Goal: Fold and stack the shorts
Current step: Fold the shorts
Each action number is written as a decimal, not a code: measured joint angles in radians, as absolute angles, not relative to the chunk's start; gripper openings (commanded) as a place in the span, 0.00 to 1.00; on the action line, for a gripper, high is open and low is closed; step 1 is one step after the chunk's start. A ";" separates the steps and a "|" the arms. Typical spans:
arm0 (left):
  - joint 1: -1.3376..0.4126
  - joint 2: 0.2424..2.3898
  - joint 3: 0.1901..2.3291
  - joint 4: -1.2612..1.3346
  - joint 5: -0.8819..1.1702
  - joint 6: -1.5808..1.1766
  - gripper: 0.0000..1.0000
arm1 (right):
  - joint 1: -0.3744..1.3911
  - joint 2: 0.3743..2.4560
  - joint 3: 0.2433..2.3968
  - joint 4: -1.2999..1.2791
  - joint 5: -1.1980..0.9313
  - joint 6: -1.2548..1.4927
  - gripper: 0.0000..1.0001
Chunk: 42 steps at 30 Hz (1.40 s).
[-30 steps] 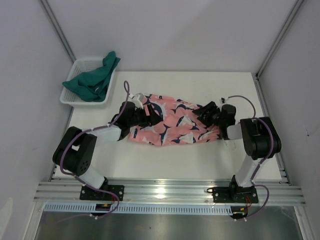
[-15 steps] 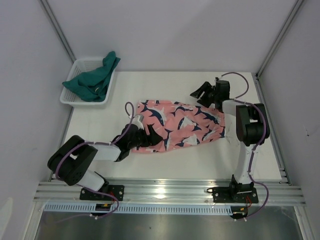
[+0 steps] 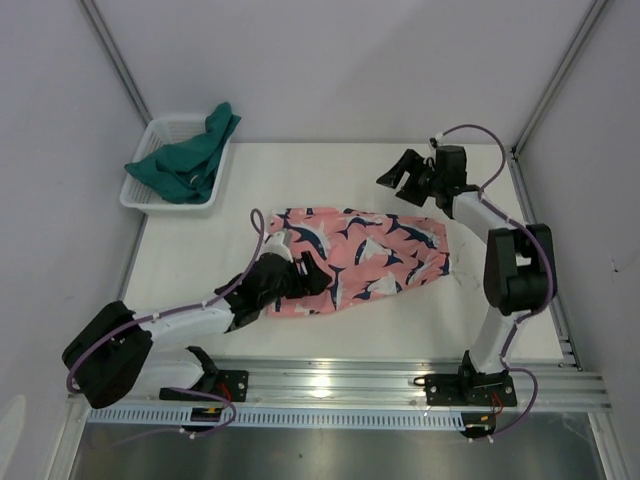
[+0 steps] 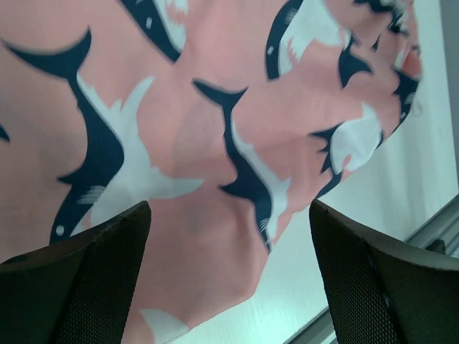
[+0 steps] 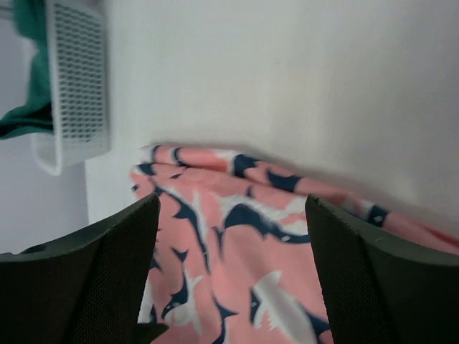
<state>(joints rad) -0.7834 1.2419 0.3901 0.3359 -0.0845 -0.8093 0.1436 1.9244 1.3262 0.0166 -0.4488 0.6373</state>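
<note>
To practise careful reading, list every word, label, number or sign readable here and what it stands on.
None can be read. The pink shorts carry only a shark pattern, no lettering; the green shorts and the white basket show no legible label or mark.

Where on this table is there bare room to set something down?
Bare: the far strip of table between basket and right hand; the near-right strip between pink shorts and rail. Crowded: the middle, where shorts and left hand lie.
</note>
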 measured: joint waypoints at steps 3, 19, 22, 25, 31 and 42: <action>-0.748 1.203 0.504 0.202 -0.090 -0.782 0.94 | 0.166 1.769 1.283 -0.014 -0.442 0.623 0.85; -0.307 0.935 0.540 -0.130 0.085 -0.658 0.97 | 0.529 1.350 0.888 -0.182 -0.258 0.564 0.78; -0.251 0.953 0.513 -0.133 0.150 -0.650 0.97 | 0.577 1.338 0.881 -0.204 -0.217 0.559 0.78; -0.234 0.972 0.490 -0.129 0.197 -0.649 0.97 | 0.555 1.326 0.870 -0.215 -0.168 0.561 0.79; -0.236 0.972 0.471 -0.122 0.242 -0.645 0.96 | 0.390 1.252 0.781 -0.250 -0.147 0.601 0.81; -0.564 1.137 0.670 -0.144 0.122 -0.609 0.95 | -0.133 1.056 0.602 -0.359 -0.258 0.632 0.88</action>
<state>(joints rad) -0.5636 1.1366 0.6704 -0.1436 0.1223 -0.6086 -0.1333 1.0561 0.6018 -0.3588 -0.2577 0.6315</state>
